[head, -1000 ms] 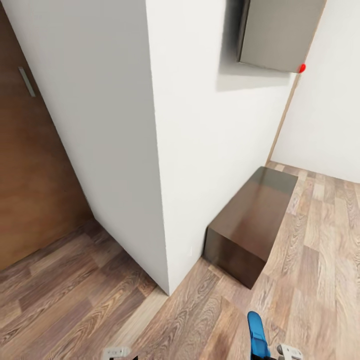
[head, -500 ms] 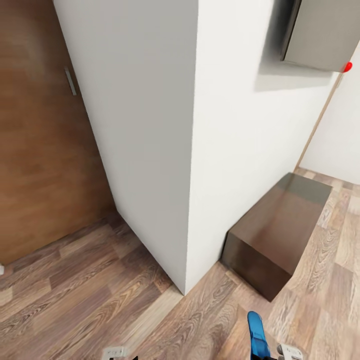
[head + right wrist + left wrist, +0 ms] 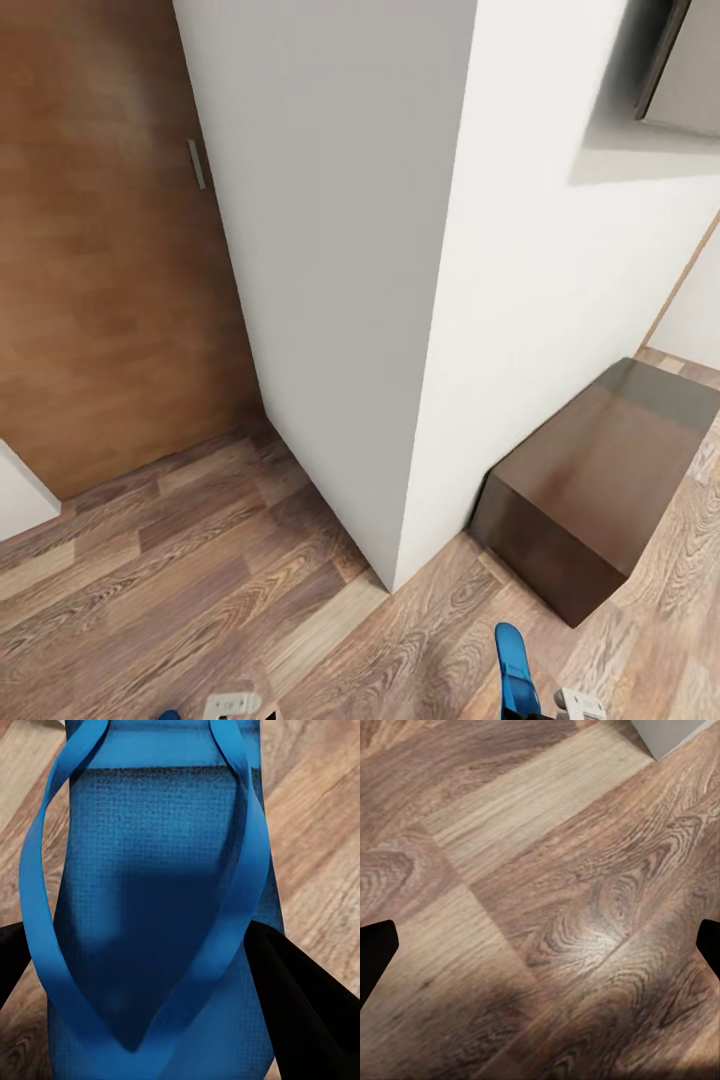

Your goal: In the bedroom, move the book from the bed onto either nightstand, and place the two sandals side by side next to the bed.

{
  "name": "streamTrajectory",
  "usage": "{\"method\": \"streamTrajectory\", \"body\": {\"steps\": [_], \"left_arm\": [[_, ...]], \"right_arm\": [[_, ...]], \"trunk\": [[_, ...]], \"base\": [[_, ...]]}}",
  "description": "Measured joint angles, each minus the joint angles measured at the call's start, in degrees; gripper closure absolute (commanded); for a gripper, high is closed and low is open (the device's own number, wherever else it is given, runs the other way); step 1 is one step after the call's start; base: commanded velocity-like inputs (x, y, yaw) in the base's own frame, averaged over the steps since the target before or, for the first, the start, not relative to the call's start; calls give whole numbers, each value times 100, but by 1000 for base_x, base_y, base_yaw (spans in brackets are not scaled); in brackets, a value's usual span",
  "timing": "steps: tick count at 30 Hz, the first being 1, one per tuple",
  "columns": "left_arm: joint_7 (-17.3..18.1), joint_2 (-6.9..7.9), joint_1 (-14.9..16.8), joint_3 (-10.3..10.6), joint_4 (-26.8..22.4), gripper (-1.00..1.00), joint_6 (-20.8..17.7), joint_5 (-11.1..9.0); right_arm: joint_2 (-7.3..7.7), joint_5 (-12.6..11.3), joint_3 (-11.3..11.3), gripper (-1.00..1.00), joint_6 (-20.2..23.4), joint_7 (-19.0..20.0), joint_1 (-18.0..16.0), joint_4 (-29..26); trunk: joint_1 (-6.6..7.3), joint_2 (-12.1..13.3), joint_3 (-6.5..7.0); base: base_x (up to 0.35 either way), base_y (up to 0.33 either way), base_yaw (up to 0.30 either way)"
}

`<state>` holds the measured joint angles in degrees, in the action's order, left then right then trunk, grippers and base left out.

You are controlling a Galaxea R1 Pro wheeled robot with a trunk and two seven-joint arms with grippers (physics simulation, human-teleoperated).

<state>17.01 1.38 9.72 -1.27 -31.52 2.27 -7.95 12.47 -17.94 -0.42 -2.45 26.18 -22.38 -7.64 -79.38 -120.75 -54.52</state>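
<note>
A white wall corner (image 3: pixel 400 300) juts toward the head camera and takes up most of its view, its sharp vertical edge meeting the floor near the middle. To its left stands a brown wooden door (image 3: pixel 100 280) with a small pale handle (image 3: pixel 196 164). The light wood-plank floor (image 3: pixel 180 590) spreads across the lower part of the scene. Against the wall's right face sits a long low dark dresser (image 3: pixel 600 490), glossy on top, with one short end turned toward the robot. High on that same wall hangs a grey panel (image 3: pixel 685 70), cut off by the picture's edge.

One blue sandal (image 3: pixel 157 922) lies lengthwise between the fingers of the right gripper (image 3: pixel 157 967); its straps meet in a V near the claw, and the dark fingers (image 3: pixel 300 997) press against both edges of the sole, so the claw is clamped on it. In the head view the sandal's tip pokes up at the lower edge, over the floor and just short of the dresser.

The left gripper (image 3: pixel 540 952) points down at bare planks, its two dark fingertips (image 3: pixel 375 952) standing wide apart with nothing between them. A small blue sliver (image 3: pixel 168 714) shows at the bottom edge of the head view beside the left arm; what it is cannot be told.
</note>
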Motion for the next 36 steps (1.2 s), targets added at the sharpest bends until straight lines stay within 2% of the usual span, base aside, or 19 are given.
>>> {"method": "streamTrajectory", "body": {"steps": [7, 36], "left_arm": [[1, -3, -1, 0, -1, -100, 0, -1], [1, 1, -2, 0, -2, -100, -1, -2]], "right_arm": [[-1, 1, -4, 100, -1, 8, -1, 1], [-1, 20, 1, 100, -4, -7, -2, 2]], "trunk": [[0, 0, 0], [0, 0, 0]], "base": [[0, 0, 115], [0, 0, 283]]}}
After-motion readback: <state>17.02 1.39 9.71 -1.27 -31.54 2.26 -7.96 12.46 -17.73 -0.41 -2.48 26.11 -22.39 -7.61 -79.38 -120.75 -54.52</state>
